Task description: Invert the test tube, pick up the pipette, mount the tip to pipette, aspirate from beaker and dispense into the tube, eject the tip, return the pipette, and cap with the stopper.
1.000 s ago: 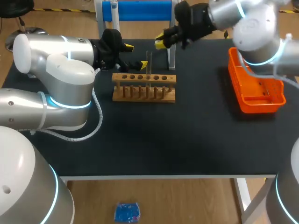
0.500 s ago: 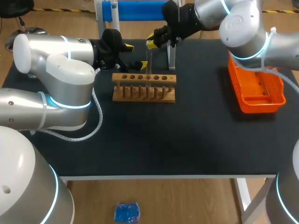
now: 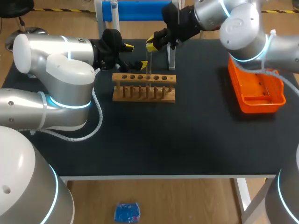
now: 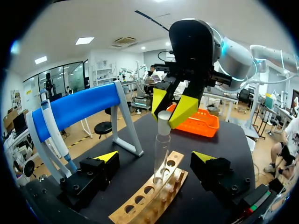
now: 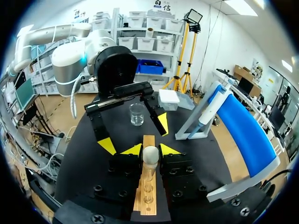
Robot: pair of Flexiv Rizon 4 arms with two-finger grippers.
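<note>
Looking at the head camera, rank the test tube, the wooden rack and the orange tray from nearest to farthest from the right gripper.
1. Test tube: directly under the right gripper, its top at the fingertips.
2. Wooden rack: below the tube, holding its base.
3. Orange tray: far off at the table's right side.

Our desk (image 3: 187, 140) is a flat one with a black top and a pale front edge. Sitting straight on it we've got a light wooden test-tube rack with a row of holes (image 3: 144, 87) left of middle, a bright orange plastic tray (image 3: 256, 88) well off to the right, and a blue-barred stand on white legs (image 3: 135, 10) along the far edge. Past the rack's left end there's a small clear glass beaker (image 5: 137, 114), with a white box (image 5: 168, 98) near it.
</note>
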